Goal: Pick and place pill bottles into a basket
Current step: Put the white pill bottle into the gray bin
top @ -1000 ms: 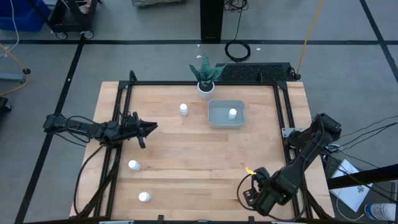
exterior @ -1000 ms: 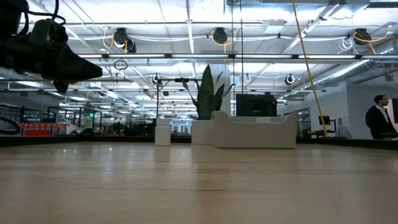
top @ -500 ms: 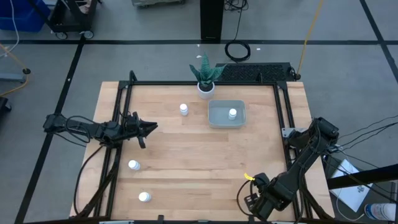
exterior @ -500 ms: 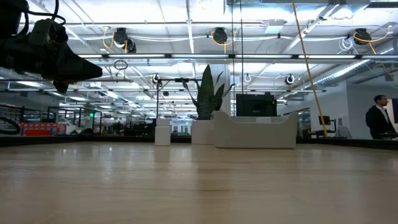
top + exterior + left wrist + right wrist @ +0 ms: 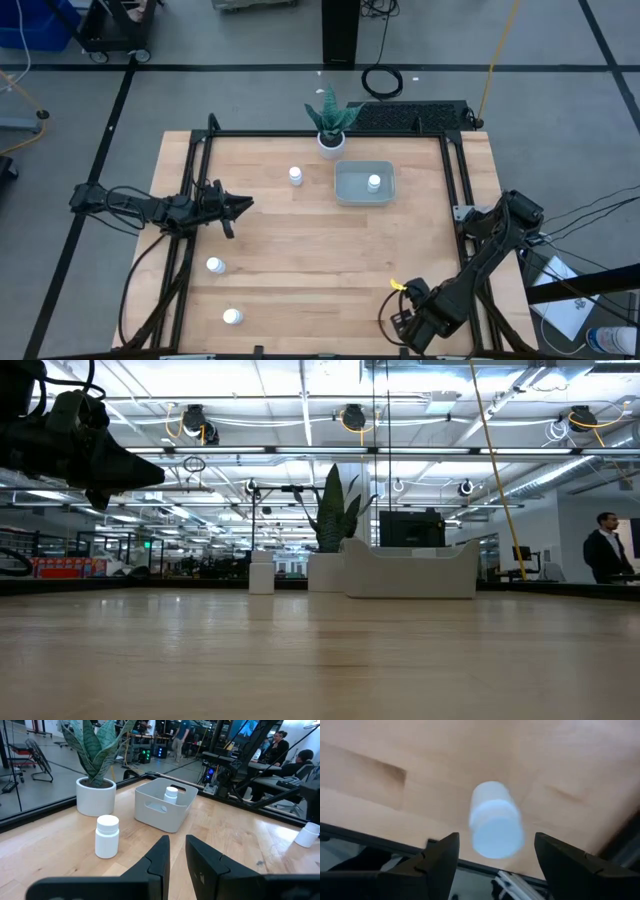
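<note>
Near front edge, right gripper wide open over 1 bottle; left gripper nearly closed.

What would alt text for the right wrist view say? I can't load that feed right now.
Looking down past the right gripper, whose open dark fingers flank a white pill bottle standing on the wooden table near its edge. The bottle sits between the fingers but is not yet gripped.
</note>
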Controlling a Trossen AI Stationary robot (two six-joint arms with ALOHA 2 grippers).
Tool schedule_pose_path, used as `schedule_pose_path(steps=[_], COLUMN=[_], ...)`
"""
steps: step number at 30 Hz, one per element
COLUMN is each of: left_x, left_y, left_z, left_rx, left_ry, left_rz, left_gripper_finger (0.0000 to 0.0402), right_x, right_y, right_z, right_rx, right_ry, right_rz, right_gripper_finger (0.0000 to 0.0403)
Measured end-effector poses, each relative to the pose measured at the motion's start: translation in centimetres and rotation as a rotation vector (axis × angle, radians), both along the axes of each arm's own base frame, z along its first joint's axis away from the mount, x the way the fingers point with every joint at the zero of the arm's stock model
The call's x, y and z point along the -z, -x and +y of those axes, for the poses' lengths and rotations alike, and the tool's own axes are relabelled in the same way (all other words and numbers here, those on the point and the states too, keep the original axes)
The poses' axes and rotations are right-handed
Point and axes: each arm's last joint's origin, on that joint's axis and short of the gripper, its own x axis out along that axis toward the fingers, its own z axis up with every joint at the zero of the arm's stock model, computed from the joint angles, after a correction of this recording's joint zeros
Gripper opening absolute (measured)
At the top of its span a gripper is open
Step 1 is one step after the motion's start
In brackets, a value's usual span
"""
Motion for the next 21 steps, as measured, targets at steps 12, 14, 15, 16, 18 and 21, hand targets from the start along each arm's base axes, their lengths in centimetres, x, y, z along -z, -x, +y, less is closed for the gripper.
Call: schedule_pose_path(steps=[12,14,15,16,18,21], left_x=[0.0,0.0,0.0,0.0,0.0,0.0], left_y=[0.0,0.0,0.0,0.0,0.0,0.0], left_z=[0.0,0.0,0.0,0.0,0.0,0.0], left_rx=[0.0,0.0,0.0,0.0,0.0,0.0], left_ry=[0.0,0.0,0.0,0.0,0.0,0.0], left_rz=[0.0,0.0,0.0,0.0,0.0,0.0], left_gripper_finger=[0.0065,0.0065,0.0065,0.0065,0.0065,0.0065], right_x=[1.23,1.23,1.23,1.23,1.23,1.23], right_y=[0.13,0.14,0.14,0.14,0.14,0.16], right_z=[-0.11,-0.1,-0.1,-0.1,-0.1,-0.11], right_rx=[0.014,0.012,0.011,0.011,0.001,-0.004], right_ry=[-0.031,-0.034,-0.035,-0.034,-0.035,-0.036], right_rz=[0.016,0.02,0.019,0.019,0.017,0.02], right_gripper_finger=[0.0245,0.0235,0.0228,0.0222,0.0207,0.0184])
